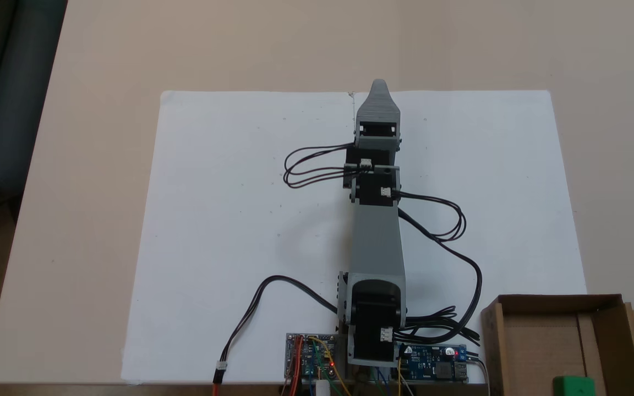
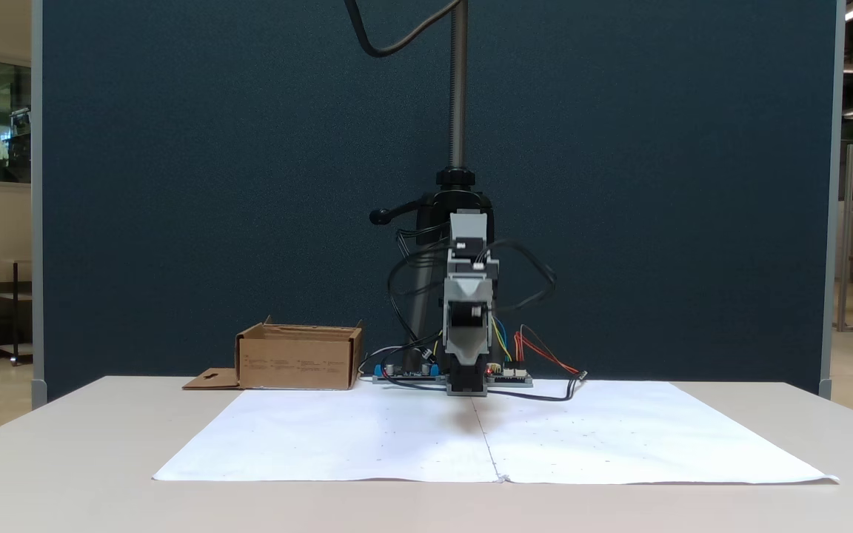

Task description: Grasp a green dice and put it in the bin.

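Observation:
The green dice (image 1: pixel 573 385) lies inside the bin (image 1: pixel 537 341), a brown cardboard box at the bottom right of a fixed view, where the frame's lower edge cuts it off. The same bin (image 2: pixel 299 360) stands at the left of the arm in the front-facing fixed view; its walls hide the dice there. My grey arm (image 2: pixel 466 346) stretches out over the white paper, far from the bin. Its gripper (image 1: pixel 379 86) points at the paper's far edge. Only the upper jaw shows from above, so whether it is open or shut stays unclear. Nothing green is at the tip.
A white paper sheet (image 1: pixel 229 220) covers the middle of the beige table (image 1: pixel 102 55). Circuit boards (image 1: pixel 432 368) and black cables (image 1: pixel 449 220) sit around the arm's base. A dark partition (image 2: pixel 212 185) and a camera pole (image 2: pixel 458 89) stand behind the arm.

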{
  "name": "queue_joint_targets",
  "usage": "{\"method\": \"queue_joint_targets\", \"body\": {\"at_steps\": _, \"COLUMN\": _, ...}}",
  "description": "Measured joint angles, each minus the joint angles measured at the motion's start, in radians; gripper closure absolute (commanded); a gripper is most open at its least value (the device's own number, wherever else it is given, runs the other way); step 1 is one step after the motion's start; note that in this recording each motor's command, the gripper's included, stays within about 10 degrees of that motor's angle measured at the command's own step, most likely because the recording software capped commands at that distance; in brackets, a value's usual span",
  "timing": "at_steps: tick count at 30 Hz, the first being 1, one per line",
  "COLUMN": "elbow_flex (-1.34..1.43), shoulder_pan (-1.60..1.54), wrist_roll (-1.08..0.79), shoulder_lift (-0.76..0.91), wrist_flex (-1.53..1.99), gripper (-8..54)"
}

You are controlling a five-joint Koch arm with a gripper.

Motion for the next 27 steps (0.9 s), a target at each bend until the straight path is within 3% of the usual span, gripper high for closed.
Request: {"method": "queue_joint_targets", "body": {"at_steps": 27, "elbow_flex": 0.629, "shoulder_pan": -0.052, "wrist_roll": -0.038, "shoulder_lift": 0.232, "wrist_flex": -0.884, "gripper": -1.3}}
